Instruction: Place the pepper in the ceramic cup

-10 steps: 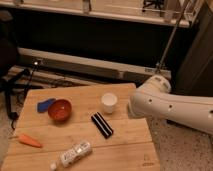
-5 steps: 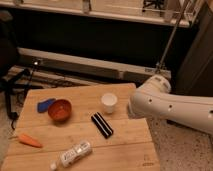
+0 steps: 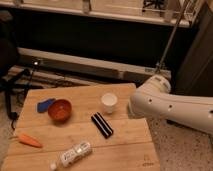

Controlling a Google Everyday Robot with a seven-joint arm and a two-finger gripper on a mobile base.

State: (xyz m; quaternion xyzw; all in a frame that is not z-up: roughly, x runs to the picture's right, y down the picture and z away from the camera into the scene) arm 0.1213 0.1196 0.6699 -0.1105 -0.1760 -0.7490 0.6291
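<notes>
The pepper (image 3: 30,140), small, orange and tapered, lies near the front left edge of the wooden table (image 3: 127,147). The ceramic cup (image 3: 109,102), plain white, stands upright toward the table's back right. A thick white arm segment (image 3: 170,107) reaches in from the right, just beside the table's right edge and close to the cup. My gripper is out of view; only this arm segment shows. The pepper lies far to the left of the arm.
A red-orange bowl (image 3: 60,110) sits left of the cup, with a blue object (image 3: 45,104) beside it. A black rectangular item (image 3: 102,125) lies in the middle. A clear bottle (image 3: 74,154) lies on its side at the front. A metal pole (image 3: 170,42) rises behind.
</notes>
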